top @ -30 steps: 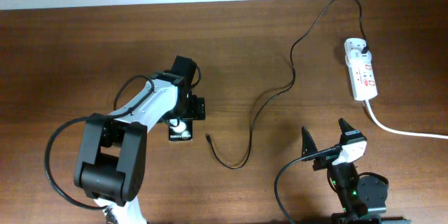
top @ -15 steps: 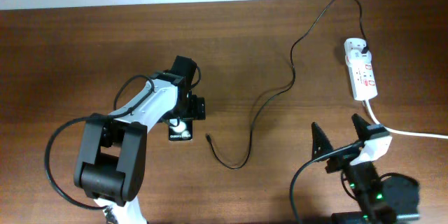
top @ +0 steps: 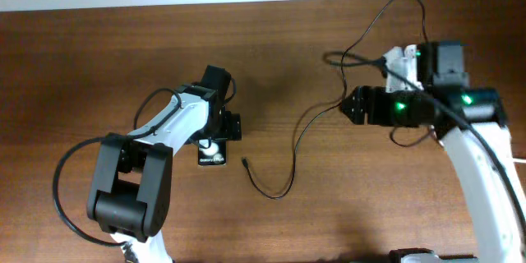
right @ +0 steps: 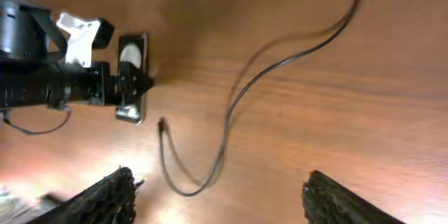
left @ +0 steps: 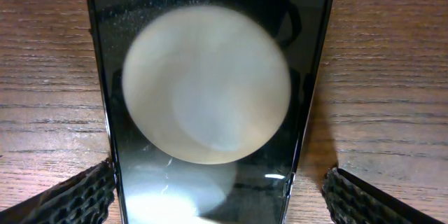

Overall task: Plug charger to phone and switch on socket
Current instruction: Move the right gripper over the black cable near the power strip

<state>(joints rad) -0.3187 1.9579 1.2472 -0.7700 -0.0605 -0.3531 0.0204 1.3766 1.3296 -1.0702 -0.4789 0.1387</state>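
WORKBENCH: Seen from its own wrist, the left gripper stands spread over the phone, 1 ribbed finger at each lower corner of the glossy black slab. The left one sits just beside the phone's edge and the right one a little apart, so this reads as a straddle, not a firm pinch. From overhead, the phone lies flat on the brown wooden surface, partly covered by the left arm.

Near its right side, not touching it, lies the connector tip of the charger. The thin black cable loops once, then climbs across the surface toward the far edge.

Farther off, the right gripper hangs above that far run of cable, fingers wide apart and holding nothing. The socket is covered by the right arm in the overhead view and cannot be made out.

The plugging-in step looks open, since the tip is not in the phone. The next move probably calls for the right gripper to drop to the cable just behind the tip, close on it and bring it square to the phone's port while the left gripper braces the phone. Which edge carries the port cannot be told. The switch would follow.

Count: 1 phone, 1 charger with 1 tip, 2 arms, 2 grippers, 0 sockets in clear view.
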